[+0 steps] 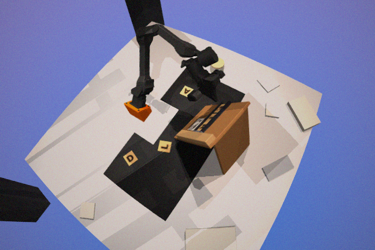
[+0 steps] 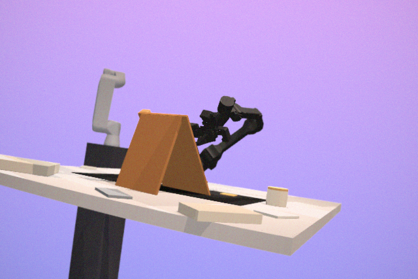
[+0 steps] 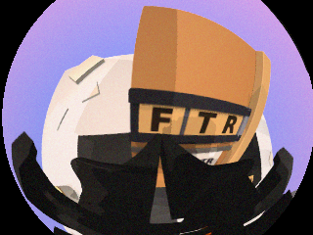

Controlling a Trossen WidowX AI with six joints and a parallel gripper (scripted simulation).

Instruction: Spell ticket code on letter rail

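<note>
The brown tented board (image 1: 234, 138) (image 2: 145, 154) carries a dark rail (image 3: 161, 94) on its sloping face. In the wrist view the rail holds an F tile (image 3: 168, 126), a T tile (image 3: 200, 128) and an R tile (image 3: 229, 124), reading F, T, R from left to right. The ticket (image 1: 195, 124) (image 3: 210, 159) below the rail is partly hidden by a finger, and its full code is not readable. An A tile (image 1: 186, 91) (image 2: 228, 194), an L tile (image 1: 164, 146) and a D tile (image 1: 130, 158) lie flat away from the board. My gripper (image 1: 215, 99) (image 3: 159, 137) is shut and empty, its tips together just below the F tile.
Black mats (image 1: 148, 187) lie around the board. A pale round container (image 1: 217, 65) (image 2: 276, 196) stands behind the gripper. Pale blocks (image 1: 303, 113) (image 2: 219, 213) and a grey slab (image 1: 278, 167) (image 2: 113, 193) lie toward the counter's edges. An orange arm base (image 1: 138, 111) stands at the left.
</note>
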